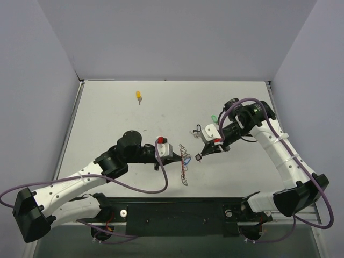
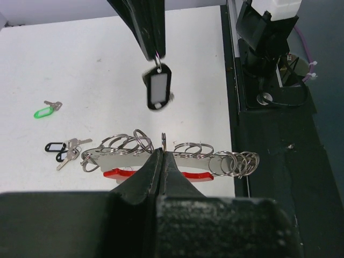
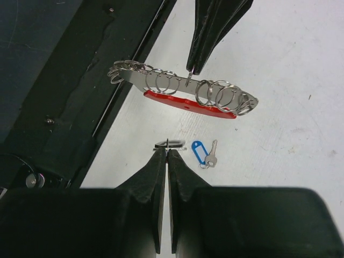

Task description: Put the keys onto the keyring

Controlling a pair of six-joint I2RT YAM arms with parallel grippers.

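Note:
The keyring (image 2: 188, 158) is a silver bar with a red strip and several split rings. My left gripper (image 2: 163, 151) is shut on one of its rings and holds it above the table; it also shows in the top view (image 1: 184, 171) and the right wrist view (image 3: 183, 88). My right gripper (image 3: 167, 150) is shut on the ring of a black-tagged key (image 2: 158, 88), which hangs just beyond the keyring. In the top view the left gripper (image 1: 180, 156) and the right gripper (image 1: 201, 155) are close together. A blue-tagged key (image 3: 203, 153) lies on the table below.
A green-tagged key (image 2: 45, 110) and black-tagged keys (image 2: 64, 148) lie together on the table behind the right gripper. A yellow-tagged key (image 1: 139, 96) lies alone far back left. The black base rail (image 1: 177, 215) runs along the near edge.

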